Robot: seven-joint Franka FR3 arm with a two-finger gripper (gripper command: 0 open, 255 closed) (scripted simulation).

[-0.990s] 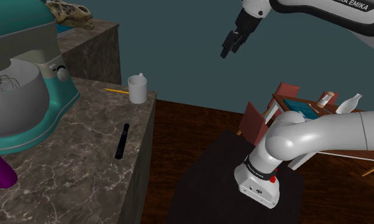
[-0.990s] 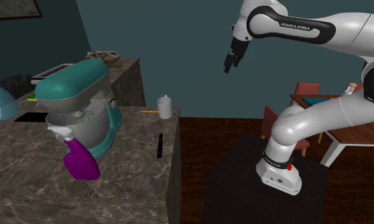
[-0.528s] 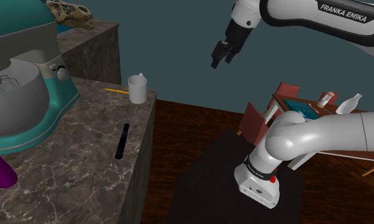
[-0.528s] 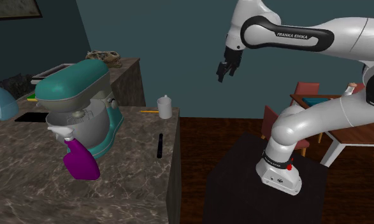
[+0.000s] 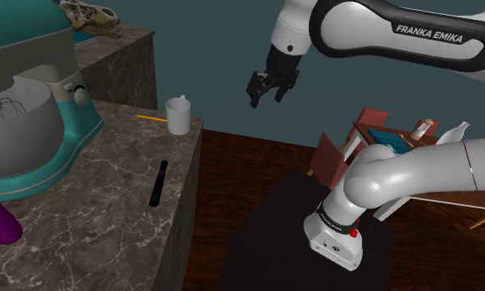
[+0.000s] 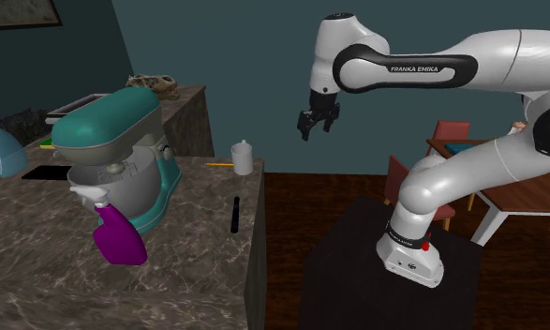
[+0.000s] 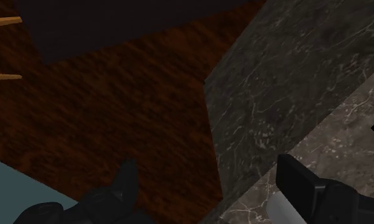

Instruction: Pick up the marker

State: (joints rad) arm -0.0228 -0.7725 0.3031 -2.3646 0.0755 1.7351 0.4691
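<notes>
One slim black marker [image 5: 159, 183] lies flat on the grey-brown marbled stone counter [image 5: 108, 227], near its stand-side edge, untouched. Farther off, the all-black gripper [image 5: 263, 89] hangs in air beyond that edge, well apart, fingers spread, empty. Judged: approach, grasp and lift not yet done.

Home kitchen — marble counter [image 5: 92, 219], teal stand mixer [image 5: 34, 99], wooden floor [image 5: 249, 165]
</notes>
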